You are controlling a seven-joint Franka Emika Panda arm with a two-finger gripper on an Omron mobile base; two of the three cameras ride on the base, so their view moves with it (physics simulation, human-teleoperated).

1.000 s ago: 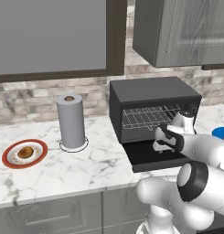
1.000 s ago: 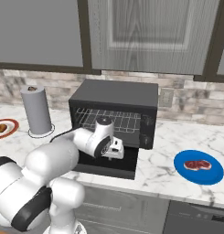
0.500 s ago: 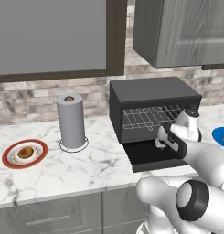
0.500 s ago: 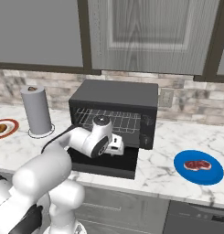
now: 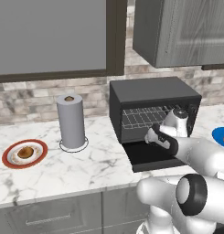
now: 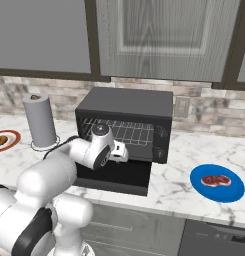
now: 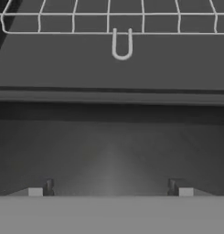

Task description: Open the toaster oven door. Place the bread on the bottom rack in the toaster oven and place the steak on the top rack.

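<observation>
Gripper jaws have spread wide since a second ago, holding nothing, hovering just above the toaster oven door, now folded down flat. Bottom rack sits right ahead. Door step looks done; bread far left on the worktop, steak well right.

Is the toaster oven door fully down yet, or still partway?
Open: the toaster oven door lies flat on the counter, racks exposed behind it.

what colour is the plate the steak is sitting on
Blue: the round plate under the pinkish-red steak is plain bright blue, clearest in the right base view.
</observation>
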